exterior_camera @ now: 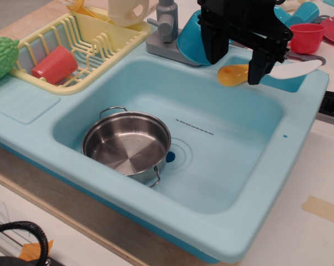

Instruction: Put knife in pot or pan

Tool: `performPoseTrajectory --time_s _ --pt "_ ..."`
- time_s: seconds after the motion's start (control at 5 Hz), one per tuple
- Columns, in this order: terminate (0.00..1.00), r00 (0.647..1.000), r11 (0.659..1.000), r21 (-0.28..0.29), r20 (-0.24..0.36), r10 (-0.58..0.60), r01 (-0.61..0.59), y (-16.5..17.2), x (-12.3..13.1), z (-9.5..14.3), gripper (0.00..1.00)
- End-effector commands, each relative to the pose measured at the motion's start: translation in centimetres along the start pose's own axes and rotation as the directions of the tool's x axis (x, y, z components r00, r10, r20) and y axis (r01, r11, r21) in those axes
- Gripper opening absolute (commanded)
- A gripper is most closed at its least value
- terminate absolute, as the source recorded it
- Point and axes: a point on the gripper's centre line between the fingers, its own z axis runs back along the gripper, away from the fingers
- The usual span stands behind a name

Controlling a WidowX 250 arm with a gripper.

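Observation:
The knife [233, 75] lies on the sink's back right rim, its yellow-orange handle pointing left and its white blade [297, 68] pointing right. My black gripper [237, 64] is open and hangs just above the handle, one finger on each side of it; I cannot tell whether it touches. The right finger hides the middle of the knife. The steel pot [126, 144] stands empty in the left of the basin, with thin wire loop handles at back and front.
The light blue sink [233, 166] has a drain hole [170, 157] beside the pot. A yellow dish rack [84, 44] holds a red cup [55, 64]. A grey tap [166, 22], blue bowl [193, 41], pink cup [303, 37] and green corn [0, 55] stand around.

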Motion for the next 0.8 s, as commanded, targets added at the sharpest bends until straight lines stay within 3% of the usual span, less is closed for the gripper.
performPoseTrajectory --time_s 0.0,0.6 --pt "0.0 0.999 0.999 -0.016 0.047 -0.027 0.028 0.0 2.0 0.8 1.0" --pt "0.0 0.999 0.996 -0.087 -0.04 -0.004 0.0 0.4 2.3 -1.6 1.0"
